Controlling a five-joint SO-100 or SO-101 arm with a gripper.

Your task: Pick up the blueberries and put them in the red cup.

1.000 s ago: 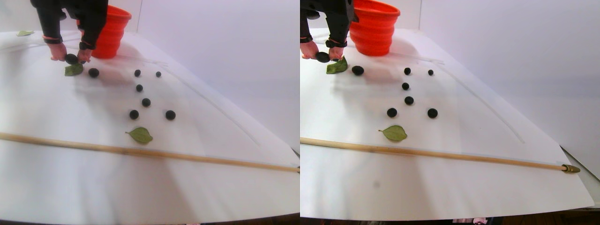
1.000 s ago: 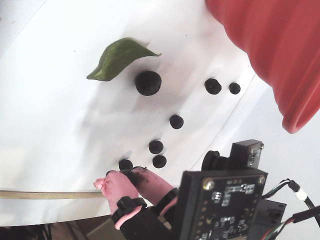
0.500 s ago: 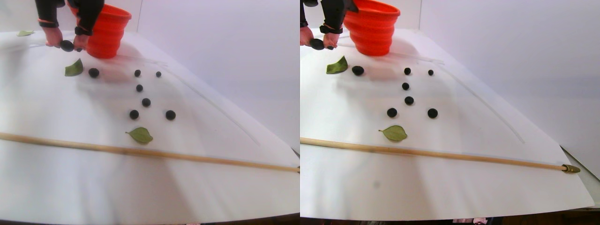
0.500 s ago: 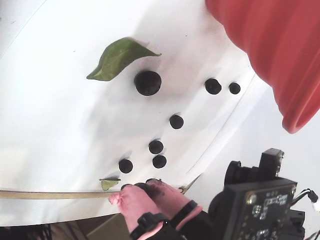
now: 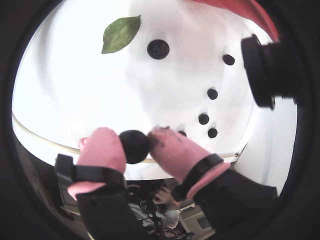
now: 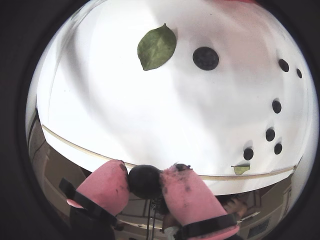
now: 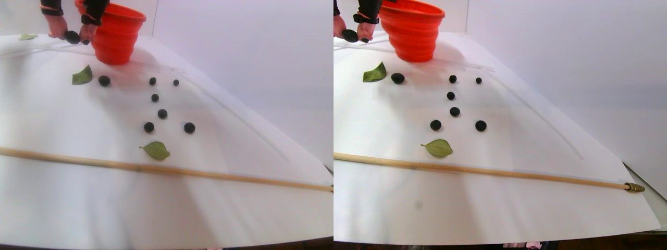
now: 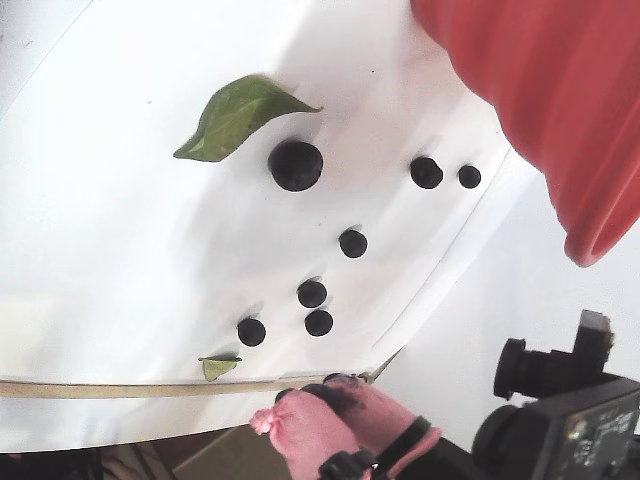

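Your claw (image 5: 135, 146) is clenched on one big berry (image 5: 134, 146), pinched between the two pink fingertips (image 5: 102, 150), and in the stereo pair view it hangs lifted just left of the cup (image 7: 115, 32), below rim height. So you're in the carry step: the pick looks done, the drop is not. Next, I'd judge, you need to raise the berry above the rolled rim and bring it over the mouth before you let go; released here it would hit the wall or the worktop (image 7: 62, 208).

Reading that view left to right on the worktop: a leaf (image 7: 82, 76), the other big berry (image 7: 104, 80) beside it, then six small berries (image 7: 162, 113) scattered toward the right, a second leaf (image 7: 156, 150) nearer the wooden rod (image 7: 172, 171).

No view looks into the cup, so you can't tell what it holds.
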